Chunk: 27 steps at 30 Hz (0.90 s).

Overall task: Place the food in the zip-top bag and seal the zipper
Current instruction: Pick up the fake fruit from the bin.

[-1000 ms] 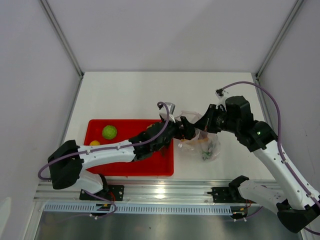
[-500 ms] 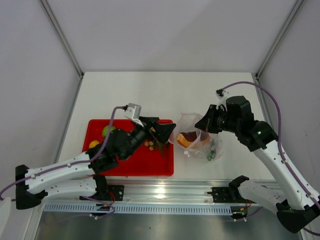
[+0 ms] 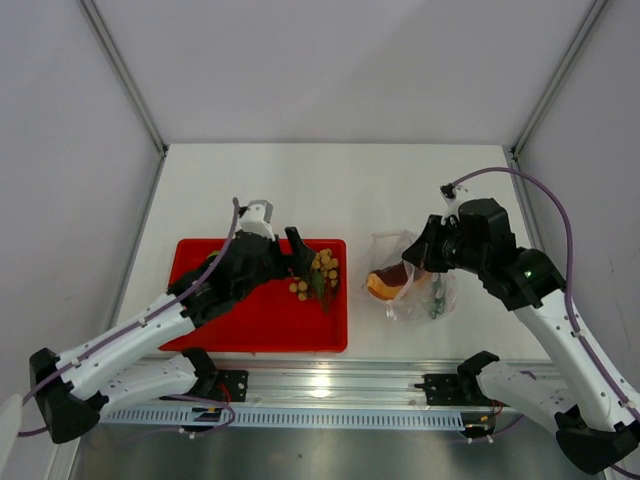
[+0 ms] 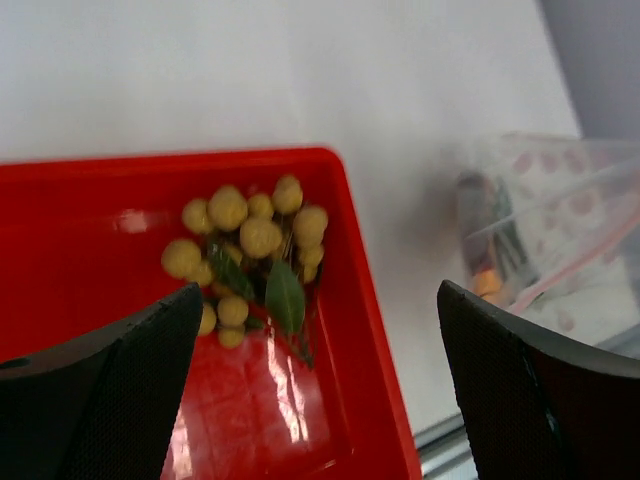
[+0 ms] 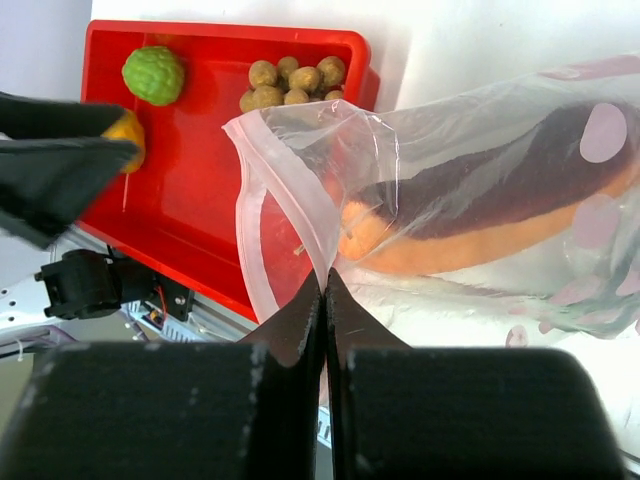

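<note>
Right of the red tray (image 3: pixel 280 330), the zip-top bag (image 3: pixel 400 300) opens leftward.

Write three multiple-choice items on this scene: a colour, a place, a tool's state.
1. The bumpy ball in the red tray is: A) green B) blue C) white
2. The meat slab lies: A) in that tray B) inside the zip-top bag C) under that tray
3. The left tool is: A) shut on a ball B) open, holding nothing C) shut on the bag
Answers: 1 A, the right wrist view shows it green. 2 B, it shows through the clear plastic. 3 B, its jaws stand wide apart above the tray.
</note>
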Available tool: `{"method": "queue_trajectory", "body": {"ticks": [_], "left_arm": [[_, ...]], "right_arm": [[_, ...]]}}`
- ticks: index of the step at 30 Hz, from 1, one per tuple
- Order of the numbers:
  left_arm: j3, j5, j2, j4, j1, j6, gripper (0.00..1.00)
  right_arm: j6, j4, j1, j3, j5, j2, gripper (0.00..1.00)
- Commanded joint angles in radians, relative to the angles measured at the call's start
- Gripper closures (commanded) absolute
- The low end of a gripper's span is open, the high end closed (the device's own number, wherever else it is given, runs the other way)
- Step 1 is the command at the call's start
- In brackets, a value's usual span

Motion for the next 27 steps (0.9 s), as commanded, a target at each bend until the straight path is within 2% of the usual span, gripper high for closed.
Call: {"method": "queue_trajectory", "body": {"ticks": [1, 8, 17, 23, 24, 27], "left_arm": [[-0.022, 0.113, 0.075, -0.113, 0.007, -0.143, 0.00], [-0.160, 0.308, 0.271, 0.073, -0.005, -0.363, 0.05], [-0.058, 0.283, 0.541, 0.062, -0.056, -0.472, 0.07], [0.005, 0.240, 0.653, -0.006, -0.063, -0.518, 0.12], [0.028, 0.225, 0.671, -0.041, -0.065, -0.521, 0.14], [0.053, 0.210, 0.719, -0.063, -0.071, -0.516, 0.41]], "right_arm": [[-0.022, -0.001, -0.004, -0.003, 0.038, -0.027, 1.00], [-0.025, 0.011, -0.004, -0.026, 0.029, -0.032, 1.00], [-0.020, 0.016, -0.005, -0.042, 0.009, -0.050, 1.00], [-0.017, 0.020, -0.004, -0.042, -0.003, -0.054, 1.00], [-0.016, 0.022, -0.004, -0.042, -0.004, -0.057, 1.00], [-0.020, 0.022, -0.005, -0.040, -0.009, -0.058, 1.00]]}}
